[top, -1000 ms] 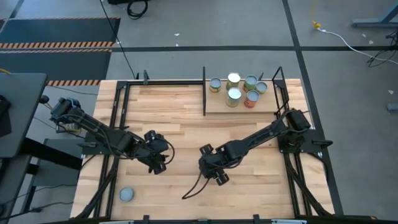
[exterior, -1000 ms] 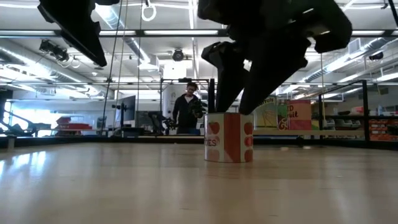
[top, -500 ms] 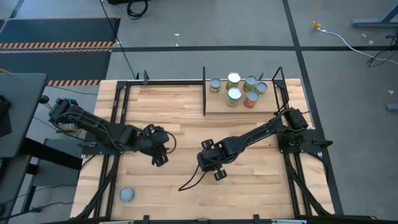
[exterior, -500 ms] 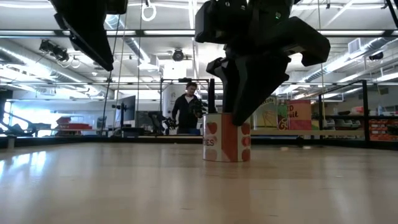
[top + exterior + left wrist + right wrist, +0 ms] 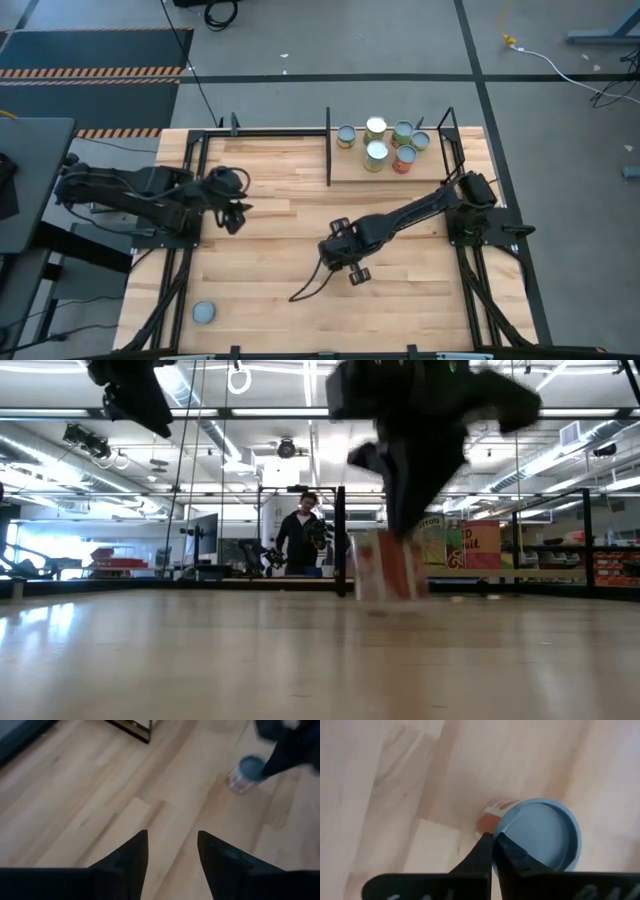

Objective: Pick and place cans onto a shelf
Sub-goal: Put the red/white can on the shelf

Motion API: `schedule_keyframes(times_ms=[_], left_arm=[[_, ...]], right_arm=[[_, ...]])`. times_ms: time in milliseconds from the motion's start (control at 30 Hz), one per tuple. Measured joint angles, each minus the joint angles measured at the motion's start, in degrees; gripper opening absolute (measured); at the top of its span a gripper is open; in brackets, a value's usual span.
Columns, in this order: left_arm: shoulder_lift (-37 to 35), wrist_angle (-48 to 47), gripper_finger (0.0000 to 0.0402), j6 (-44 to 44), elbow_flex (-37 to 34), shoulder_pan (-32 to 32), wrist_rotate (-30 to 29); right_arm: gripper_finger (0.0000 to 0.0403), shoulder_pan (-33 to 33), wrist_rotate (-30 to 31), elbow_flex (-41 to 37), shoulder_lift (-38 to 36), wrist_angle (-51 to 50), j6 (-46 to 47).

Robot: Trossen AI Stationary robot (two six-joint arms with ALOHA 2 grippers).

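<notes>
About upright just above the table, well in front of the shelf (image 5: 350, 168), the red can (image 5: 540, 832) is held in the right claw (image 5: 493, 839). That claw is clenched on the lid's rim. The left claw (image 5: 170, 840) is held released, farther from the shelf. From above the can is hidden; at table height it is blurred.

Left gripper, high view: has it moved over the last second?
Yes. The left gripper has pulled back from the table's middle toward the black upright at the table's left side, away from the right gripper and the lone can.
</notes>
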Motion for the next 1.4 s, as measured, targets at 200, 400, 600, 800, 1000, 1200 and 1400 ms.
schedule_keyframes(times_ms=[200,400,600,800,1000,1200,1400], left_arm=[[-3.32,-1.50,0.0176,5.24,0.00,1.71,-4.83],[-3.51,-1.79,0.0176,8.28,0.00,1.96,-5.46],[-3.51,-1.79,0.0176,12.02,0.00,1.98,-5.18],[-4.13,-4.71,0.0176,7.76,0.02,1.96,-0.24],[-4.82,-8.67,0.0176,4.82,3.56,1.97,2.66],[-4.94,-13.55,0.0176,3.58,14.15,1.96,1.60],[-4.95,-14.69,0.0176,4.02,20.85,1.96,0.36]], right_arm=[[0.0007,-5.50,3.36,6.61,-7.03,-13.83,1.41],[0.0007,-15.85,10.37,7.26,-15.14,-18.46,4.01],[0.0007,-28.66,10.02,7.24,-15.55,-11.30,-2.68],[0.0008,-36.88,4.86,7.11,-12.60,-9.45,-4.80],[0.0008,-39.68,-0.48,7.11,-8.84,-8.43,-4.95],[0.0008,-40.76,-1.86,7.11,-4.79,-7.64,-4.93],[0.0011,-41.64,-1.95,7.12,-2.84,-6.83,-4.53]])
